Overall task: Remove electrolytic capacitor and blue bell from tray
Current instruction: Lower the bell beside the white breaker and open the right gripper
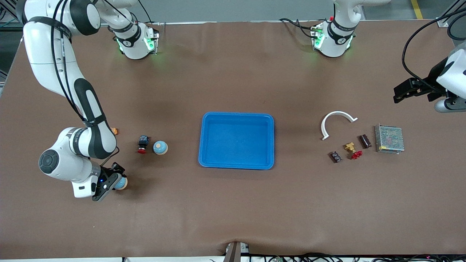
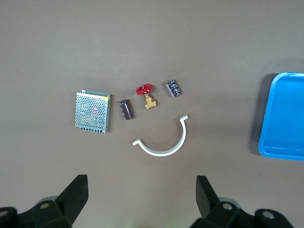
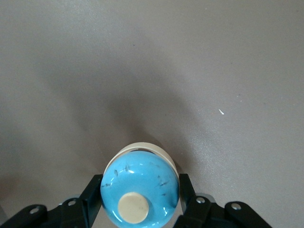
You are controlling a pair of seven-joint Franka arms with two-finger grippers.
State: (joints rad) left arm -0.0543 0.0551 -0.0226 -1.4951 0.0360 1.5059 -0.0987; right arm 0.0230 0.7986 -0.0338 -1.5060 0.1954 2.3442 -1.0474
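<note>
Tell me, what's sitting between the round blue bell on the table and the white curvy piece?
The blue tray lies between the blue bell and the white curved piece; bare table on either side. The front view shows it.

The blue tray ran off the left wrist view's edge. A small orange thing, perhaps a part, sat half hidden by the right arm.

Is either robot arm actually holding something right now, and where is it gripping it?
The right gripper holds a blue bell, fingers on its round sides. The left gripper is open, holding nothing.
</note>
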